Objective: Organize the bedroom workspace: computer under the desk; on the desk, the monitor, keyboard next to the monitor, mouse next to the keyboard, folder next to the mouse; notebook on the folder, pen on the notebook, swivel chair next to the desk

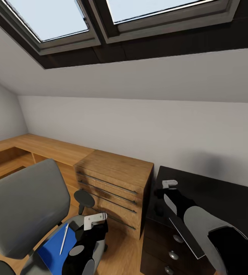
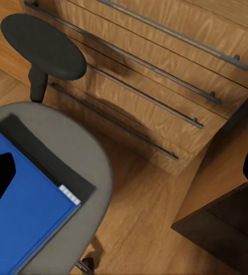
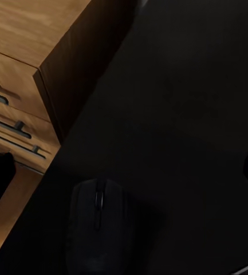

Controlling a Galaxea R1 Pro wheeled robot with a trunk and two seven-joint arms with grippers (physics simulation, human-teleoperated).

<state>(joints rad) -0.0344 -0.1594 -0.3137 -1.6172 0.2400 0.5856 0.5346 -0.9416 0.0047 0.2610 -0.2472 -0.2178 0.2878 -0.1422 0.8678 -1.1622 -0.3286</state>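
Observation:
The grey swivel chair (image 1: 23, 208) stands at the lower left. On its seat lies the blue folder (image 1: 53, 248) (image 2: 26, 212), and the pale pen (image 1: 64, 238) rests on the folder. My left gripper (image 1: 91, 226) (image 2: 124, 177) hangs open above the seat's right edge, holding nothing. The desk (image 1: 219, 193), with its black top, is at the lower right. My right gripper (image 1: 166, 193) (image 3: 124, 172) hovers open over the desk's left end, just above the black mouse (image 3: 98, 229). A thin grey slab (image 1: 185, 225) lies under my right arm; I cannot tell what it is.
A low light-wood cabinet (image 1: 116, 179) (image 2: 158, 74) with long bar handles stands between the chair and the desk. The chair's black armrest (image 1: 84, 198) (image 2: 43, 46) is close to the cabinet. The desk's drawers with round knobs (image 1: 173, 255) face me. A sloped wall with skylights rises behind.

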